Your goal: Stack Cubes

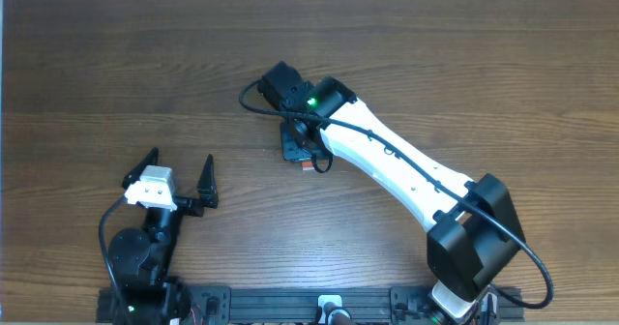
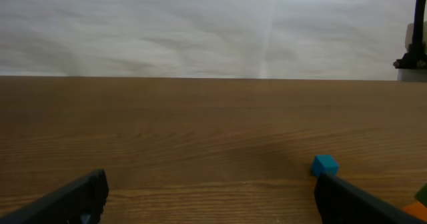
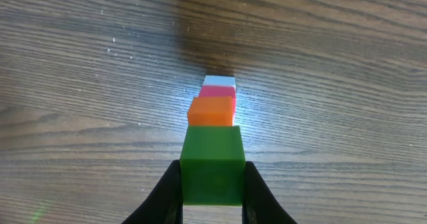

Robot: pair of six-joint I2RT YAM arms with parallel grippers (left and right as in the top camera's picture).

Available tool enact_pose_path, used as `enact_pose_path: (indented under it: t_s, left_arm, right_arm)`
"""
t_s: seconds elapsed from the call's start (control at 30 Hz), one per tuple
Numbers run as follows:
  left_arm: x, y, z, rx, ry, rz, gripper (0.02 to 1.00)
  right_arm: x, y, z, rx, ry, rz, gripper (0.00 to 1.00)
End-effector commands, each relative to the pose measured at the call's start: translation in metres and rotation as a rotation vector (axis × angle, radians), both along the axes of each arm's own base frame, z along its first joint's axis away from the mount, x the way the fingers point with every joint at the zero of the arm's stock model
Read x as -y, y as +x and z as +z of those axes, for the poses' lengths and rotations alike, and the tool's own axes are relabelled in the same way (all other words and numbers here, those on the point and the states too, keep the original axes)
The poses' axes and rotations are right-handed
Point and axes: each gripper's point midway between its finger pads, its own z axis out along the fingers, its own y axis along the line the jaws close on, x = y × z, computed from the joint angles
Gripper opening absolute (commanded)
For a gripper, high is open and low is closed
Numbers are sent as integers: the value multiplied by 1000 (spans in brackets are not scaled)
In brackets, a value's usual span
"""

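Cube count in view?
4: green cube in the right gripper; orange cube, red cube and blue cube stacked beneath it. More could hide under the right arm.

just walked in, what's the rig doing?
The right end effector is shut on the green cube and holds it on top of the orange cube, red cube and blue cube, which are stacked beneath it. The left end effector is open, off to the side, holding nothing.
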Motion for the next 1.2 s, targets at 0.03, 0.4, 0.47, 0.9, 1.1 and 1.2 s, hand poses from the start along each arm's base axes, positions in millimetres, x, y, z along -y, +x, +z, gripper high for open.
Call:
enact_pose_path:
  t_s: [0.03,0.4,0.47,0.9,1.1,1.2]
  left_arm:
    - [0,0,-2,-1,10,-6,1000]
    - [0,0,-2,-1,10,-6,1000]
    - [0,0,-2,-1,10,-6,1000]
    - [0,0,-2,-1,10,-6,1000]
    - [0,0,-2,-1,10,-6,1000]
    - [0,0,-2,-1,10,-6,1000]
  right_arm:
    - [5,-3,-10,-26,-21,-7,9]
    - [2,-1,-11,-15,-11,-3,9]
    - [1,-2,-12,-14,-10,0,12]
    - [-2,-2,-13,-8,-5,6,12]
    - [-5,-2,-13,-3,0,12,12]
    - [-5,-3,-13,-3,0,14,12]
